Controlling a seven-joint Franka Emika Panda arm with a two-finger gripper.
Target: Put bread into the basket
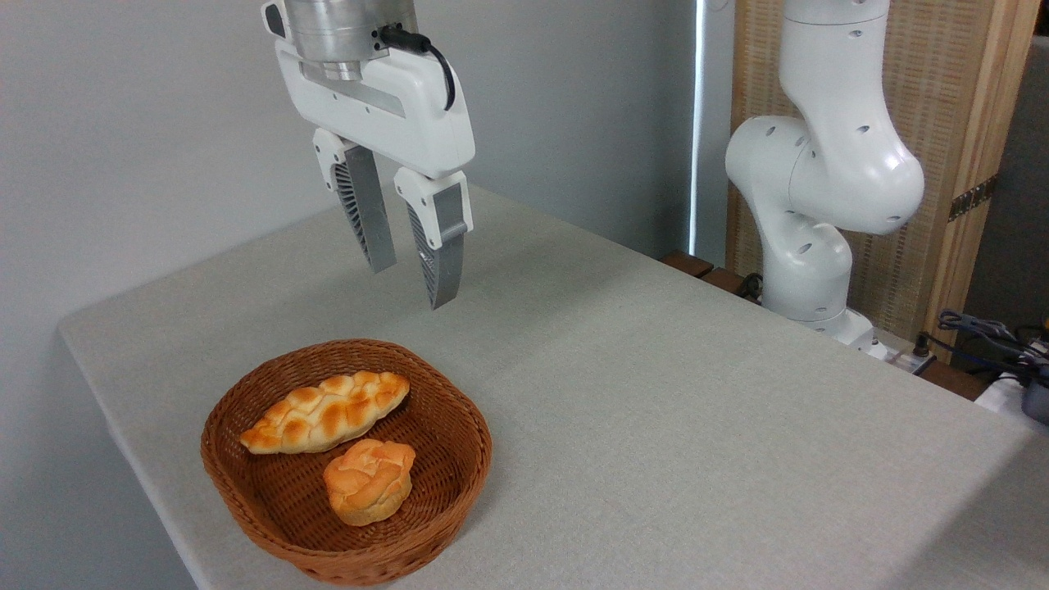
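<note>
Bread (369,481): one small round bun, orange-golden, knotted petal-like top, paler base; lying inside the basket, at its near side, a little tilted.
Basket (270,537): one, round and shallow, woven wicker, reddish-brown, fine ribbed weave on wall and floor; standing on the tabletop near the front left corner.
Braided loaf (326,412): one, long, plaited surface, golden with browned patches; also inside the basket, behind the bun, just beside it, maybe touching, cannot tell.
Gripper (407,285): one, white plastic housing under a metal cylinder, black cable at the side; hanging in the air above the tabletop, behind and above the basket.
Fingers (366,209): two, long grey wedges with ribbed inner faces; spread apart, nothing between them.
Tabletop (697,410): one, light grey, matte, cloth-like texture, rounded corner at the left.
Arm (819,172): white, smooth, rounded joints, standing at the far right edge of the tabletop.
Background: plain grey wall; woven wooden panel behind the arm; some cables at far right.
</note>
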